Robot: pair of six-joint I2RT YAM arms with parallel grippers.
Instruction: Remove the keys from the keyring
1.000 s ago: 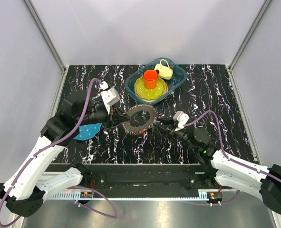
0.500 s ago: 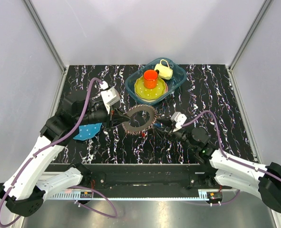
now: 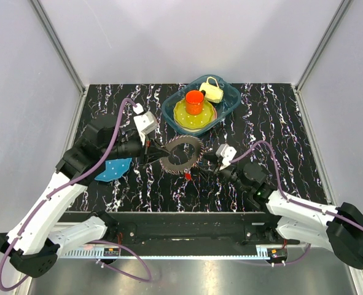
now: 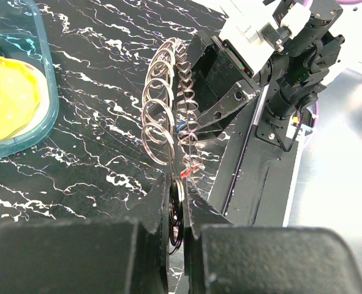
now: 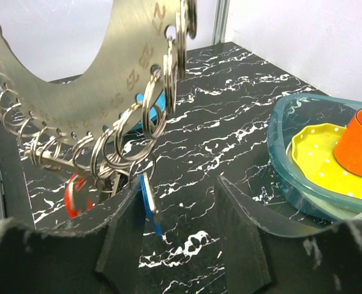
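The keyring [image 3: 180, 153] is a wide flat metal loop with numbered holes, fringed with small split rings and keys, held on edge above the table. My left gripper [image 3: 153, 152] is shut on its left rim; in the left wrist view [image 4: 176, 211] the jaws pinch the rim with its dark split rings. My right gripper [image 3: 202, 165] is open at the loop's lower right. In the right wrist view the loop [image 5: 107, 55] arches overhead, and a blue-headed key [image 5: 147, 196] hangs between my open fingers, close to the left finger [image 5: 122, 233]. A red-headed key [image 5: 76, 196] hangs to its left.
A clear blue tub [image 3: 230, 101] behind the loop holds a yellow plate [image 3: 184, 117], an orange cup [image 3: 194, 101] and a cream cup [image 3: 213, 91]. A flat blue piece [image 3: 113, 169] lies on the black marbled table, left of the loop.
My right gripper has moved left and forward, up under the loop's lower right edge. The left gripper shifted the loop slightly up. A red key head now shows hanging below the loop.
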